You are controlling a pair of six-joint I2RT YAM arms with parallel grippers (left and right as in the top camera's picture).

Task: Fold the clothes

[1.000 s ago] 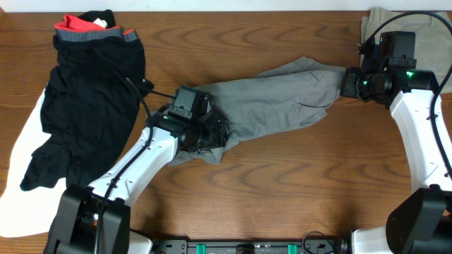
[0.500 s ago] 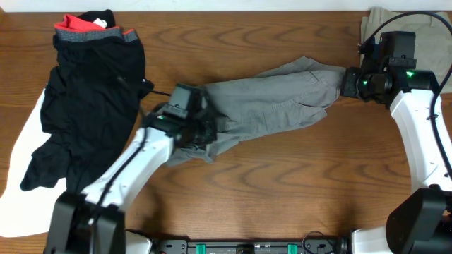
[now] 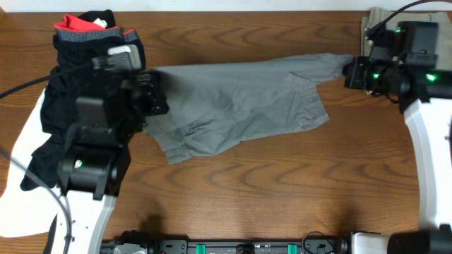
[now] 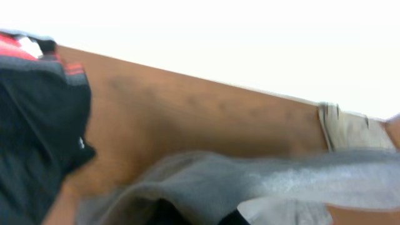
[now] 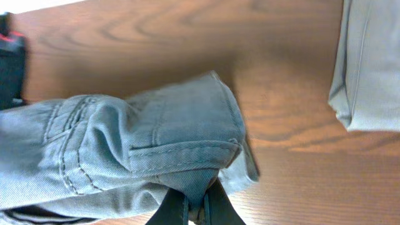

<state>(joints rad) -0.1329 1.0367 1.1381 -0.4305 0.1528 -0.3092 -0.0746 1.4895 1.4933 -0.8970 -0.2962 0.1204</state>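
Note:
The grey shorts (image 3: pixel 240 106) hang stretched out above the table between my two grippers. At their left end my left gripper (image 3: pixel 155 99) is shut on the fabric; its wrist view is blurred, with grey cloth (image 4: pixel 250 181) draped over the dark fingertips (image 4: pixel 169 215). My right gripper (image 3: pixel 349 72) is shut on the right end, and a fold of the grey shorts (image 5: pixel 156 144) is pinched between its fingers (image 5: pixel 176 209). A black garment with a red-and-grey band (image 3: pixel 85 28) lies at the far left, partly hidden by my left arm.
Folded beige shorts (image 3: pixel 374 17) lie at the back right corner, close to my right gripper, and show as beige shorts (image 5: pixel 369 62) in the right wrist view. A white sheet (image 3: pixel 21 141) lies under the black pile (image 3: pixel 63 99) at the left edge.
My left gripper has shut on the shorts' left end, then risen and moved left, drawing the bunched shorts out flat. The right gripper rose slightly, still holding its end.

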